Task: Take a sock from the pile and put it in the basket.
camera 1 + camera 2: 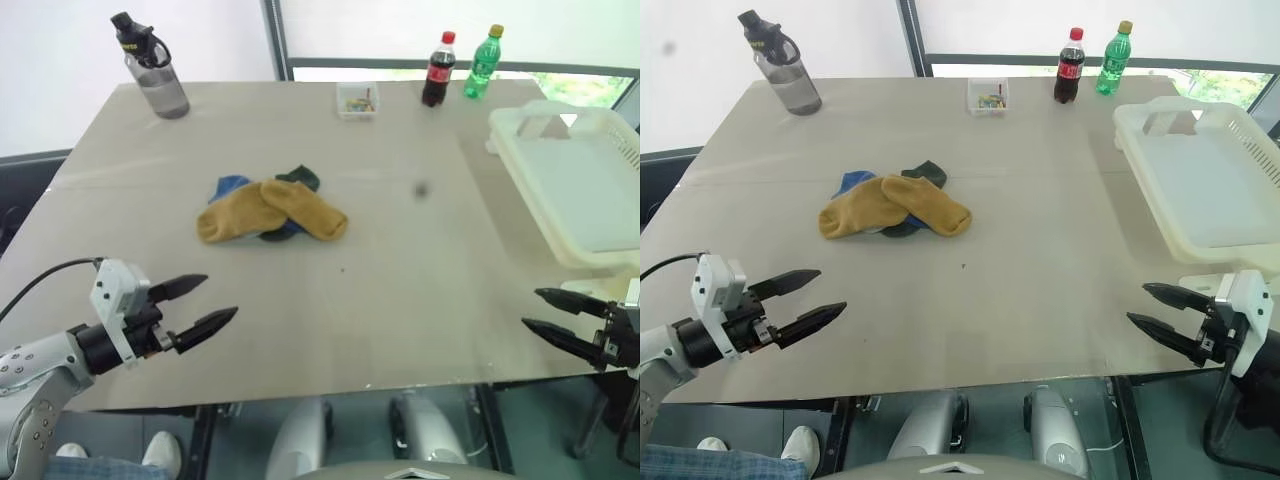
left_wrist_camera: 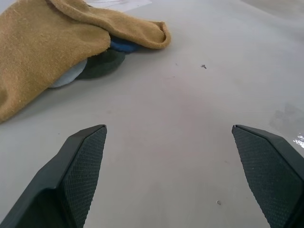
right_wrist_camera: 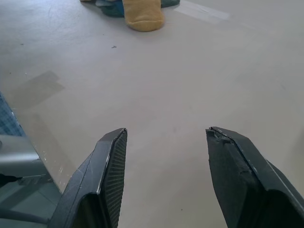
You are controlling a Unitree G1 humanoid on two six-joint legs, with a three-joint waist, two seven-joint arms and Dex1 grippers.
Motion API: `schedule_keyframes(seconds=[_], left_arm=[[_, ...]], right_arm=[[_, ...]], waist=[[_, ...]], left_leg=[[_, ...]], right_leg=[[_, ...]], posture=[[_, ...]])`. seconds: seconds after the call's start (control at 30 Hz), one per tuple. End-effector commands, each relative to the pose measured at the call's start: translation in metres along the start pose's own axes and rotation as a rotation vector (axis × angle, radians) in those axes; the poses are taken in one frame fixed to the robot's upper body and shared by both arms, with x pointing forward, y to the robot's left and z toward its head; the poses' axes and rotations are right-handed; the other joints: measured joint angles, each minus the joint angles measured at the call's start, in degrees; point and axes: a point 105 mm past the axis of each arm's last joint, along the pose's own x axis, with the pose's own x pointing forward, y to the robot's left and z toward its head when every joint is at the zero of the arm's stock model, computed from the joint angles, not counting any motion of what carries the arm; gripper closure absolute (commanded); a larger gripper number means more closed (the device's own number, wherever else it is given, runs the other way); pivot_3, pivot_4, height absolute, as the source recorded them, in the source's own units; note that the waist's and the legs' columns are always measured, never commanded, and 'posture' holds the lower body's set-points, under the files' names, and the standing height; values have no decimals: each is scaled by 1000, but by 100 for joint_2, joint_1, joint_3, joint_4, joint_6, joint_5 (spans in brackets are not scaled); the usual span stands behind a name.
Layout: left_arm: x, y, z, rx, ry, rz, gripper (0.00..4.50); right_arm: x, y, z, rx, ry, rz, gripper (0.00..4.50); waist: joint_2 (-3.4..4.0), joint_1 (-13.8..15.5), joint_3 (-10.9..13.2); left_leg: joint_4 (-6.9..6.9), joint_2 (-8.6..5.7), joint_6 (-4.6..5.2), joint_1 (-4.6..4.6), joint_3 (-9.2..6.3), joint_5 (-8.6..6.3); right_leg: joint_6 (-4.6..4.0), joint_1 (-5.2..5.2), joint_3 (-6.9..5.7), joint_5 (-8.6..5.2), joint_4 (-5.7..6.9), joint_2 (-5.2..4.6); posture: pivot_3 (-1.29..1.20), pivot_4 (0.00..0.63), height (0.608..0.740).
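Note:
The pile (image 1: 272,209) of ankle socks lies in the middle of the table, two mustard yellow ones on top of a blue and a dark green one. The cream-white slotted basket (image 1: 575,180) stands at the table's right edge, nothing visible in it. My left gripper (image 1: 213,301) hovers open over the table's near left part, short of the pile, with nothing between its fingers. My right gripper (image 1: 531,310) is open and holds nothing at the near right edge, just in front of the basket. The left wrist view shows the socks (image 2: 57,42) close ahead.
Along the table's far edge stand a grey water bottle (image 1: 155,70) at the left, a small clear box of coloured bits (image 1: 357,100), a cola bottle (image 1: 437,70) and a green bottle (image 1: 481,63). The table's near edge (image 1: 330,392) runs just below both grippers.

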Motion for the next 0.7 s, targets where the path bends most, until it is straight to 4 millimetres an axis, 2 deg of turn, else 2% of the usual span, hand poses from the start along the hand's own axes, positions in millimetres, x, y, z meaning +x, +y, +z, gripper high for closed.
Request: schedule_keyframes(seconds=[0.03,0.17,0.3,0.43,0.5,0.57,0.7], left_arm=[[2,-5,13,44,-44,-19,0],[2,-10,23,56,-84,-48,0],[5,-6,43,71,-139,-53,0],[10,3,64,78,-202,-49,0],[12,8,74,78,-224,-43,0],[12,12,86,89,-238,-36,0],[11,14,96,92,-242,-42,0]], right_arm=[[3,0,10,-26,-27,10,1825],[11,-2,12,27,-25,13,1825],[39,-8,26,108,-105,1,1825],[81,-7,40,147,-175,22,1825],[101,-6,42,170,-173,33,1825],[133,-6,40,210,-155,27,1825],[176,-5,40,250,-114,12,1825]], waist=[[0,0,0],[-1,0,0],[-1,-16,-1],[-2,-16,-1],[-2,-17,-1],[-9,-35,-3],[-8,-44,0]], left_leg=[[0,0,0,0,1,0],[1,0,0,1,1,0],[7,3,0,4,7,0],[12,11,0,12,8,0],[10,13,0,11,7,0],[10,13,0,-1,6,0],[7,13,0,-5,11,0]], right_leg=[[0,0,1,0,1,0],[0,0,2,0,2,0],[-5,-2,8,3,14,2],[-4,-3,12,2,28,18],[-6,-5,13,3,29,26],[-20,-15,14,21,28,28],[-12,-24,19,30,29,36]], posture=[[0,150,740],[0,150,740],[0,150,740],[0,150,740],[0,150,740],[0,150,740],[0,150,740]])
